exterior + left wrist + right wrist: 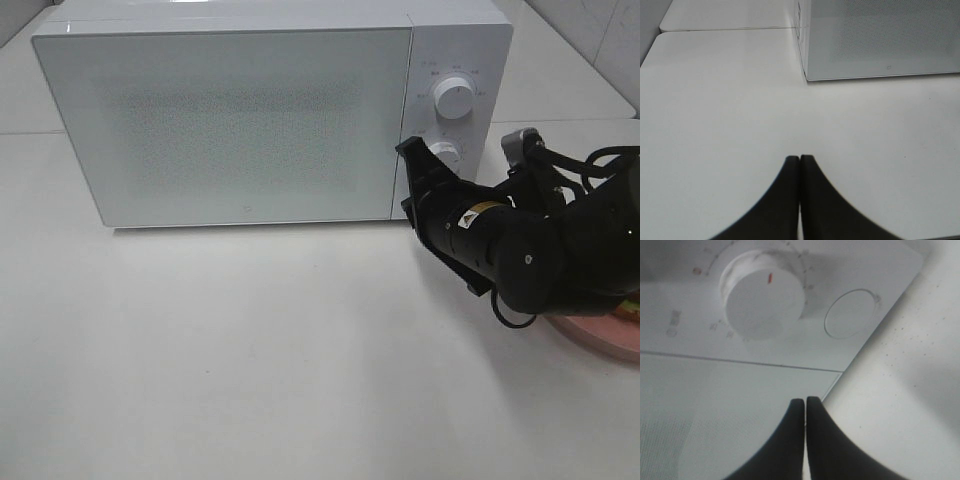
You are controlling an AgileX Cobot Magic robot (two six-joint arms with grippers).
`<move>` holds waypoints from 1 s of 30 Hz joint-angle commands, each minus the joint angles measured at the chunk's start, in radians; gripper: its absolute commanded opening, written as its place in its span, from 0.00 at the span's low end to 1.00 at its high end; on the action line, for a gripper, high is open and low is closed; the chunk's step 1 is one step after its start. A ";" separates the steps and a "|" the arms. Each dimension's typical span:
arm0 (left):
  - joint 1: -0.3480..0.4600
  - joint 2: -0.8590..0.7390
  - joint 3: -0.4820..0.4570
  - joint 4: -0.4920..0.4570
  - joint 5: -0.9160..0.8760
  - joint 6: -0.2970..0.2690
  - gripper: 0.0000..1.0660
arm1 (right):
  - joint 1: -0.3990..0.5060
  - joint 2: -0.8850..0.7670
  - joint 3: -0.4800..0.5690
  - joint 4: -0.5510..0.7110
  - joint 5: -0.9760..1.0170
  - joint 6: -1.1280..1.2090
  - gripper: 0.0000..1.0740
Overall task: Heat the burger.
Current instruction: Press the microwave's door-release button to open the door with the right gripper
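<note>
Item: burger (631, 309). Location: on the pink plate (600, 338), right of the microwave (230, 120), mostly hidden behind your right arm (520, 250). Handling, probably: light, soft, layers apt to slide; take the plate's rim, not the bun. Right jaws: pressed together, empty, at the microwave door's edge. Left jaws: likewise, before the microwave.

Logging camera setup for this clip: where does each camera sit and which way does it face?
Exterior high: mounted above, looking down at the white box-shaped microwave on the white table; the black right arm shows, right gripper at the control panel.
Left wrist: high over the table, facing the microwave's door corner; shut left gripper shows.
Right wrist: close to the panel's white round knob; shut right gripper shows.
All three share the microwave.
</note>
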 commanded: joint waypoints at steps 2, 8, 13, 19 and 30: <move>0.004 -0.019 0.000 -0.004 -0.011 -0.002 0.00 | -0.001 0.014 -0.008 0.085 -0.041 0.016 0.00; 0.004 -0.019 0.000 -0.004 -0.011 -0.002 0.00 | -0.001 0.063 -0.008 0.107 -0.117 0.061 0.00; 0.004 -0.019 0.000 -0.004 -0.011 -0.002 0.00 | -0.003 0.102 -0.008 0.107 -0.181 0.125 0.00; 0.004 -0.019 0.000 -0.004 -0.011 -0.002 0.00 | -0.046 0.118 -0.027 0.098 -0.175 0.131 0.00; 0.004 -0.020 0.000 -0.004 -0.011 -0.002 0.00 | -0.048 0.185 -0.098 0.076 -0.161 0.132 0.00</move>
